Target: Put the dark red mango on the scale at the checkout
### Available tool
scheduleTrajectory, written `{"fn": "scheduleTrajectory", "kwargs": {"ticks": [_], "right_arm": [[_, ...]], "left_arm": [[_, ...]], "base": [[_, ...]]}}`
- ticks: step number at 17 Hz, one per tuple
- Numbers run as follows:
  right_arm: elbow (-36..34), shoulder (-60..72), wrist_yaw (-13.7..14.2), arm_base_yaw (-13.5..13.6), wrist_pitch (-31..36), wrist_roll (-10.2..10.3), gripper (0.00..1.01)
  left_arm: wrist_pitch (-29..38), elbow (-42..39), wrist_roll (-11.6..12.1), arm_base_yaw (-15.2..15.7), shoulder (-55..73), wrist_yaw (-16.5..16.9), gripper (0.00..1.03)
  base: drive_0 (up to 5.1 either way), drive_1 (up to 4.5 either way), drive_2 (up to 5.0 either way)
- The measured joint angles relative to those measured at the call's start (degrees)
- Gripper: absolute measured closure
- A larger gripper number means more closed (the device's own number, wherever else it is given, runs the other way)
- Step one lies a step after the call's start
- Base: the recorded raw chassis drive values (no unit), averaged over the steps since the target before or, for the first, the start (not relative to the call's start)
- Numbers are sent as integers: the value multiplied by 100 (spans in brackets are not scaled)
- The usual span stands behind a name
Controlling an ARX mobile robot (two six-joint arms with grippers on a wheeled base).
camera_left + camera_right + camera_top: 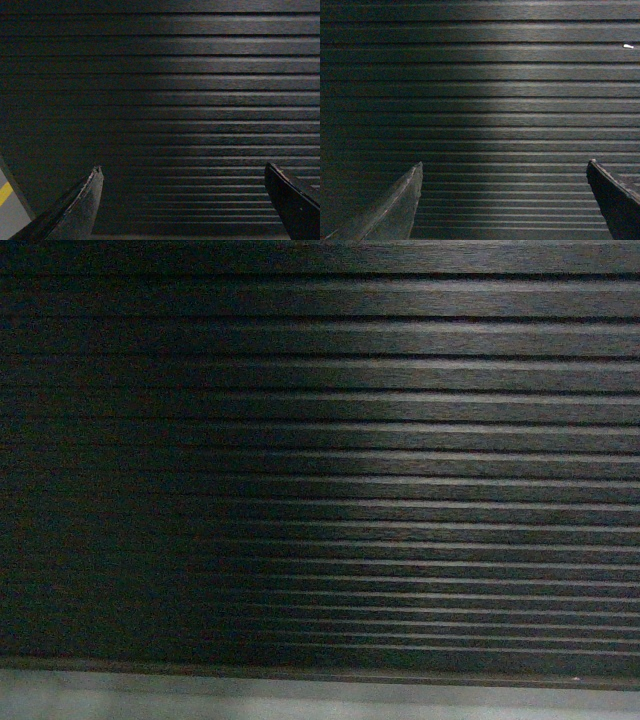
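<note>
Head view filled w/ ribbed front of checkout (330,440): dark brown-black wood grain, horizontal slats top to bottom, lit brighter toward right, dim at left. Grey floor (300,698) as pale strip along bottom edge, slightly slanted, meeting the lowest slat.

Left wrist view: same slatted front (170,100) straight ahead. Left gripper (182,175) spread wide, empty; dark fingers (80,210) at lower left & lower right corners, nothing betw. them but slats. Sliver of grey floor (10,215) w/ yellow line (5,192) at far lower left, past the counter's end edge.

Right wrist view: slats again (485,100), brighter in centre & right. Right gripper (504,172) also released, fingers (395,210) far apart at bottom corners, holding nothing. Small white mark (628,46) on a slat, upper right.

Mango & scale not visible in any view; countertop edge out of frame, so location of either can't be told. Only open room seen: floor strips at lower left of left wrist view & along bottom of head view.
</note>
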Motion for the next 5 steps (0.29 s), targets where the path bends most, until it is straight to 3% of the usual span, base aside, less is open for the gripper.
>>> {"fn": "scheduleTrajectory", "kwargs": {"ticks": [5], "right_arm": [[0, 0, 0, 0, 0, 0, 3]], "left_arm": [[0, 0, 0, 0, 0, 0, 5]], "base": [[0, 0, 0]]}}
